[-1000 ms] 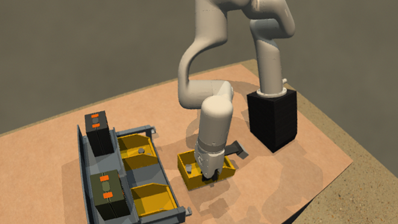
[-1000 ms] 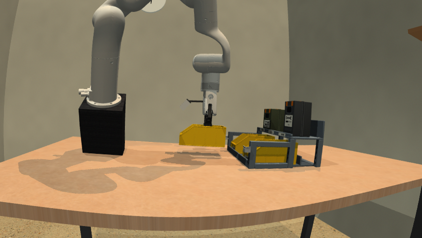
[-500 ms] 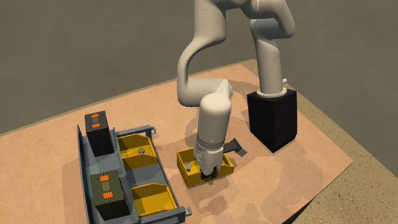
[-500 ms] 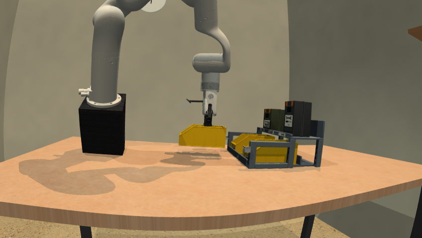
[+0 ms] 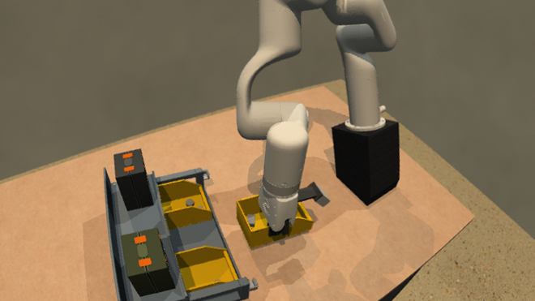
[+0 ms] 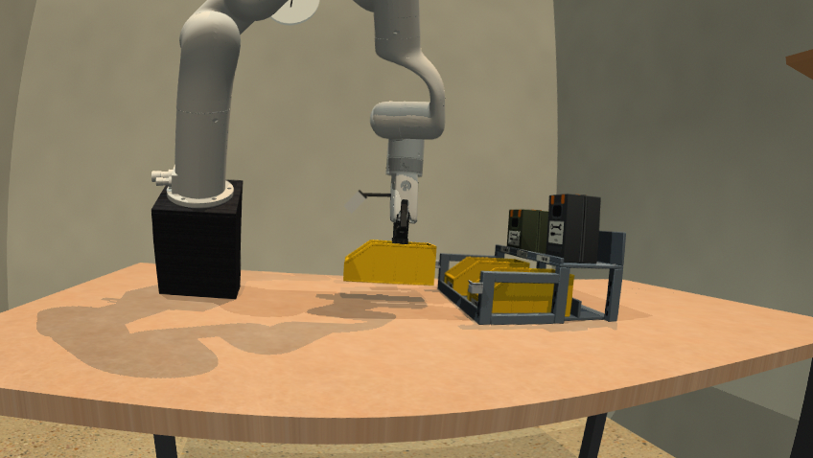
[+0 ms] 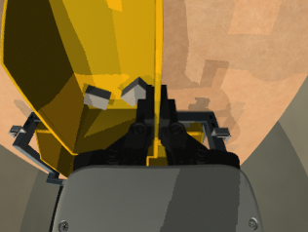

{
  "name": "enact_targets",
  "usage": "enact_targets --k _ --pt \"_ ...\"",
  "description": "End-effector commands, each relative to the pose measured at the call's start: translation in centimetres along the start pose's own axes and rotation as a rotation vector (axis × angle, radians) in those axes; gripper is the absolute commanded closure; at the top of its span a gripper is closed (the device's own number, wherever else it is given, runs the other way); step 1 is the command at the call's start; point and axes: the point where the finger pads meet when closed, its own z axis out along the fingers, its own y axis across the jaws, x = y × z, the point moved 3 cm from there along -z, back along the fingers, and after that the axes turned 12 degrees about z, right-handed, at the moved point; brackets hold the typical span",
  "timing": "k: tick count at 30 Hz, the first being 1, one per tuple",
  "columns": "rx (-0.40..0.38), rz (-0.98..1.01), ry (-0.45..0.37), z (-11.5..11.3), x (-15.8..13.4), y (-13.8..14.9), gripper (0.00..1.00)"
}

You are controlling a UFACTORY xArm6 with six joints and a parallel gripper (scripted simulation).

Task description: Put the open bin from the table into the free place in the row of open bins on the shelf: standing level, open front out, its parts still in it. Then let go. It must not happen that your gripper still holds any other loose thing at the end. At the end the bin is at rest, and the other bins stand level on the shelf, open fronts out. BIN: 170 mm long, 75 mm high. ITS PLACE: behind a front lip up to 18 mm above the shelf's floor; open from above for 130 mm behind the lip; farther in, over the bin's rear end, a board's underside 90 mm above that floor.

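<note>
The yellow open bin (image 5: 267, 227) hangs a little above the table, to the right of the grey shelf (image 5: 177, 241). My gripper (image 5: 279, 230) is shut on the bin's thin side wall from above. In the wrist view the wall runs up between the fingers, and two grey parts (image 7: 117, 95) lie inside the bin (image 7: 97, 59). In the exterior view the bin (image 6: 389, 263) is level under the gripper (image 6: 402, 238), just left of the shelf (image 6: 529, 278). Two yellow bins (image 5: 183, 203) (image 5: 204, 267) stand on the shelf with a free place (image 5: 197, 234) between them.
Two dark boxes (image 5: 134, 177) (image 5: 147, 258) stand on the shelf's upper board, over the bins' rear ends. The arm's black pedestal (image 5: 366, 158) stands at the back right. A front lip (image 5: 232, 260) runs along the shelf's open side.
</note>
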Motion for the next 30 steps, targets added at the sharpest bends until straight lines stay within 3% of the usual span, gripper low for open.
enact_targets --k 1,15,20,30 --pt "-0.002 0.001 -0.002 -0.1 -0.2 -1.2 1.0" --pt "-0.002 0.001 -0.002 0.0 -0.3 -2.1 1.0" --pt "-0.002 0.001 -0.002 0.1 -0.5 -3.7 1.0" --pt "-0.002 0.001 -0.002 0.1 -0.5 -3.7 1.0"
